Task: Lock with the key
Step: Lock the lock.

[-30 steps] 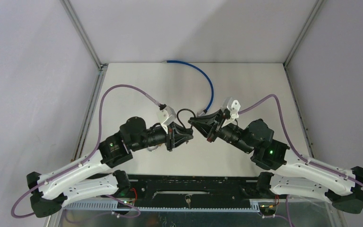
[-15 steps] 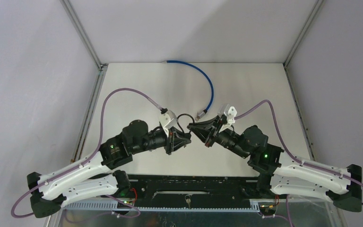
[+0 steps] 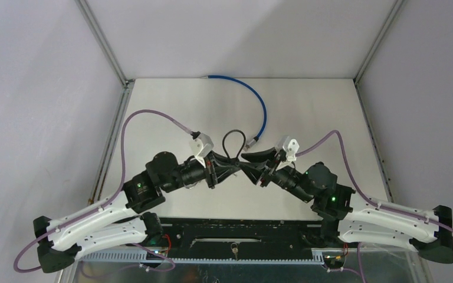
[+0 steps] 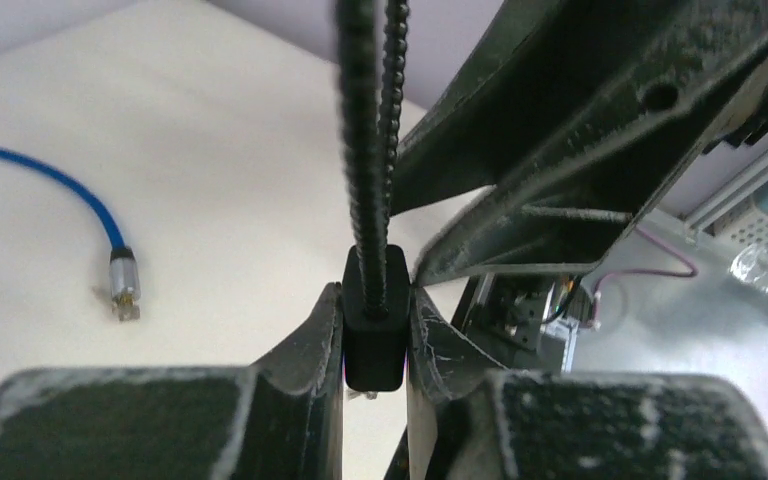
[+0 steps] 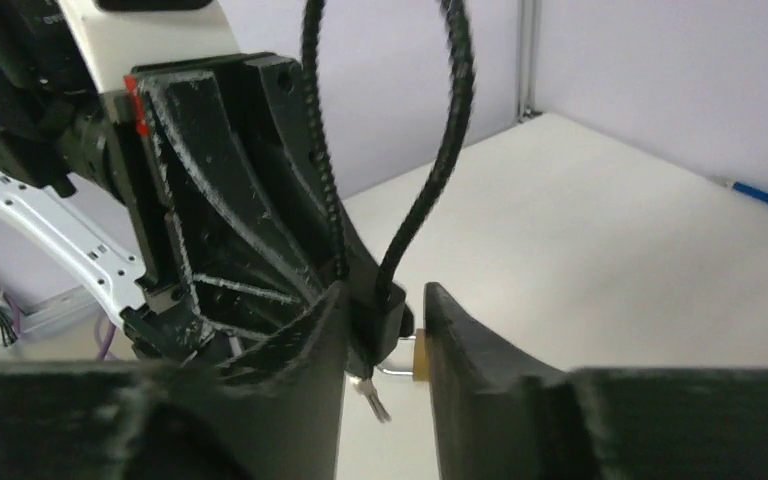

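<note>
White table [image 3: 171, 112], arms [image 3: 174, 173] angled inward, left pincer [image 4: 375, 300] clamped on cable lock [image 4: 374, 345], grip of right pincer [image 5: 385, 297] unclear

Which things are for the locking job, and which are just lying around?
For the job: black cable lock, pinched in the left gripper.
Just lying about: blue cable and small brass padlock on the table.

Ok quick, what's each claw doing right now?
Left gripper: closed on the black lock body.
Right gripper: cannot tell; its fingers flank the lock body.
</note>
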